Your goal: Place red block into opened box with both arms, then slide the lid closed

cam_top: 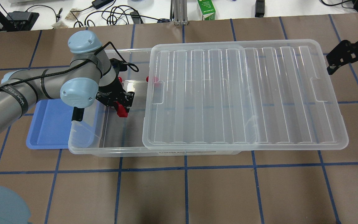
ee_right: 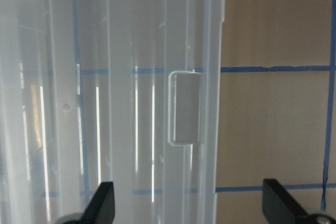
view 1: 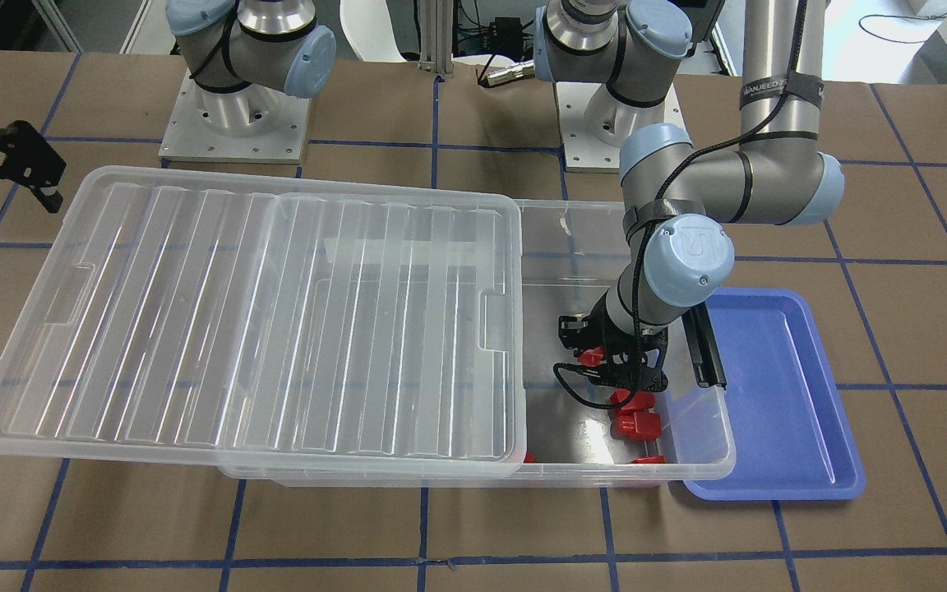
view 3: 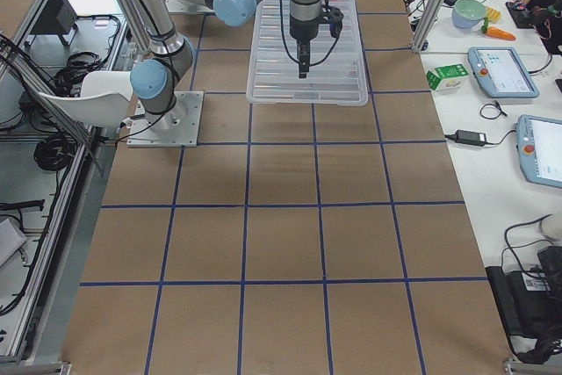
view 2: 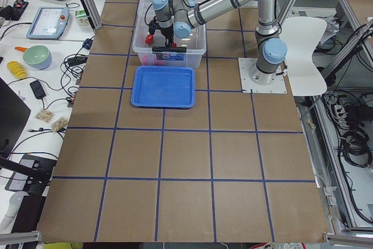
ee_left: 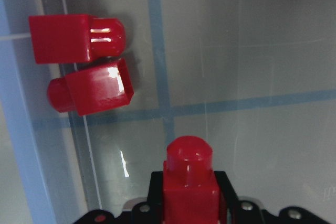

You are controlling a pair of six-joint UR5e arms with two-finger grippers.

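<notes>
Overhead, your left gripper [cam_top: 120, 109] clamps the red block [cam_top: 122, 111] inside the box [cam_top: 82, 143]; the same view reveals your right gripper [ee_right: 189, 203] spread by the lid's edge.

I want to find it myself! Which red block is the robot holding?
Find the big clear box beside the blue tray. At its uncovered end, the left hand grips one red block above the floor; the other blocks lie loose.

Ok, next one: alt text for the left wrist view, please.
Close-up looking down into the clear box: the left tool grips a red block, stub pointing away from the camera. Two more red blocks lie side by side on the box floor, upper left.
</notes>
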